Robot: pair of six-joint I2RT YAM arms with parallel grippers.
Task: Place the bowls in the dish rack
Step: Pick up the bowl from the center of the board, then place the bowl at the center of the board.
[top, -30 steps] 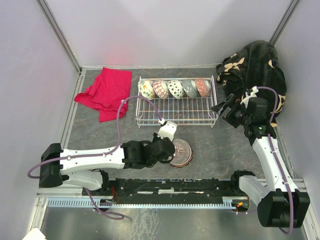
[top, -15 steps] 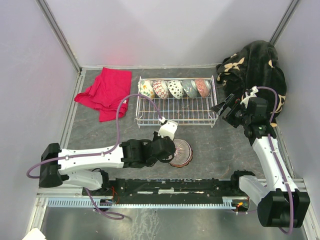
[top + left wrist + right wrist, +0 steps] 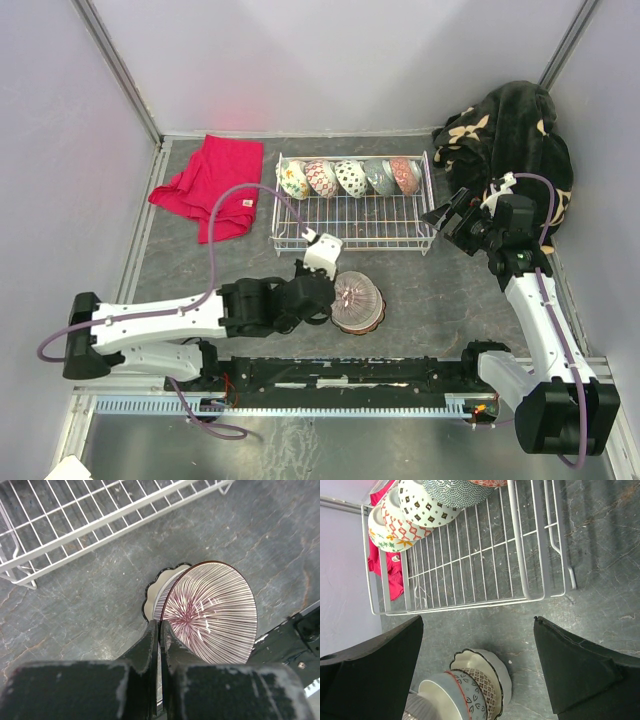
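Observation:
The white wire dish rack (image 3: 352, 246) holds several patterned bowls (image 3: 350, 178) on edge along its far side. A stack of nested bowls (image 3: 360, 305) sits on the table in front of it. My left gripper (image 3: 322, 297) is shut on the rim of the top bowl, a purple-striped one (image 3: 210, 612), which is tilted over a white scalloped bowl (image 3: 154, 587). In the left wrist view the gripper (image 3: 160, 626) pinches that rim. My right gripper (image 3: 447, 212) is open and empty beside the rack's right end. In its wrist view the gripper (image 3: 478, 619) looks down on the stack (image 3: 480, 685) and the rack (image 3: 540, 540).
A red cloth (image 3: 210, 185) lies left of the rack. A dark flowered cloth (image 3: 515, 135) is heaped in the back right corner. Grey walls close in the table. A black rail (image 3: 350, 372) runs along the near edge.
My left arm has risen with the striped bowl's rim in its grip, tipping the bowl up off the stack. The right arm has not moved.

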